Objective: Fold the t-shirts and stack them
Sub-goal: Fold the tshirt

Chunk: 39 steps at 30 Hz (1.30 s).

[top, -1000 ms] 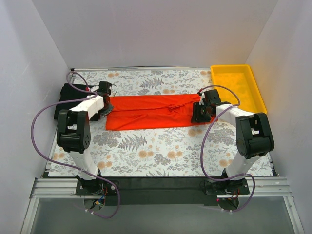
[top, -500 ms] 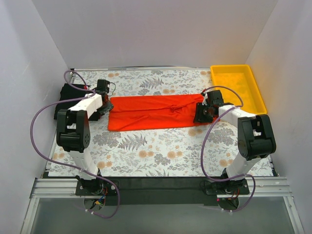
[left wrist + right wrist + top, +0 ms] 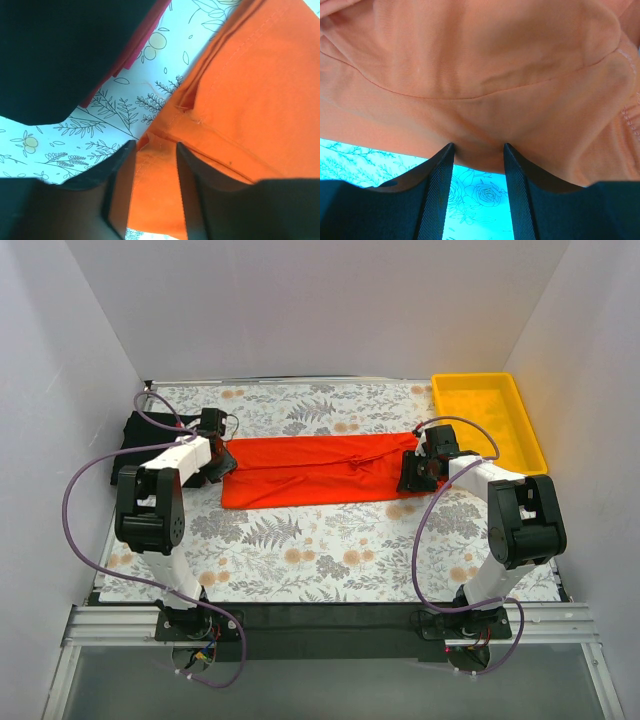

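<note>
Across the back half of the flower-patterned table lies the orange-red t-shirt, folded lengthwise into a long flat band that runs from one arm to the other. Its near edge is fairly straight, and a few creases gather toward the right end.

At the band's left end sits the left gripper, low over the cloth. From its own camera the left gripper has its two fingers parted, and the orange-red t-shirt shows in the gap between them, a stitched hem running just ahead of the tips. The cloth there looks slack, not pinched. I cannot tell whether the pads touch it.

Just to the left of that end, on the same table, a folded black t-shirt lies against the left wall. Up close the black t-shirt rests on top of a dark red t-shirt, whose edge peeks out along one side. This small stack is near the orange-red one but apart from it, with a strip of printed tabletop between.

At the band's right end is the right gripper. Its wrist view shows the right gripper with fingers spread. The edge of the orange-red t-shirt lies right at the tips, and the table is plainly visible between the two fingers, so nothing is clamped.

Behind and to the right of that arm, in the far right corner, stands a yellow tray, close beside the right end of the orange-red t-shirt.
</note>
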Motion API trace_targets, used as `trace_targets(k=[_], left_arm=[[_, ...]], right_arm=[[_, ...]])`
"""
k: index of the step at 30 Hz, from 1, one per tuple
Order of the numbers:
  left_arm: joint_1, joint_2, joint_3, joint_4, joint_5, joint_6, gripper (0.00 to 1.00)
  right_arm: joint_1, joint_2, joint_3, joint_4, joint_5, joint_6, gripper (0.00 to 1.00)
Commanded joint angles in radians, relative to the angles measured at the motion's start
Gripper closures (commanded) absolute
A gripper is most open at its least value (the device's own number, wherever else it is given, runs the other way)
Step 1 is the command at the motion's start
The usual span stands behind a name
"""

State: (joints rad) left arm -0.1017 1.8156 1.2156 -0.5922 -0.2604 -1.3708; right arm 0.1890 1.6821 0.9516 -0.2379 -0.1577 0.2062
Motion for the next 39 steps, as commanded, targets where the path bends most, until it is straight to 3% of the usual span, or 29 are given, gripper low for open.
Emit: trace_targets(k=[1, 4, 15, 21, 39], left_arm=[[-0.006, 0.008, 0.004, 0.014, -0.002, -0.008, 0.66], [-0.006, 0.019, 0.007, 0.014, -0.007, -0.007, 0.71], [-0.006, 0.037, -0.002, 0.019, -0.02, -0.005, 0.73], [-0.006, 0.03, 0.008, 0.017, -0.034, 0.007, 1.0], [-0.004, 0.037, 0.088, -0.027, -0.117, 0.016, 1.0]], right_arm=[[-0.006, -0.01, -0.011, -0.02, 0.01, 0.001, 0.56], [-0.006, -0.009, -0.016, -0.018, 0.009, -0.001, 0.56], [-0.005, -0.004, -0.022, -0.014, 0.015, -0.005, 0.56], [-0.006, 0.001, -0.024, -0.015, 0.021, -0.01, 0.56], [-0.016, 0.014, -0.059, -0.005, 0.049, -0.004, 0.56]])
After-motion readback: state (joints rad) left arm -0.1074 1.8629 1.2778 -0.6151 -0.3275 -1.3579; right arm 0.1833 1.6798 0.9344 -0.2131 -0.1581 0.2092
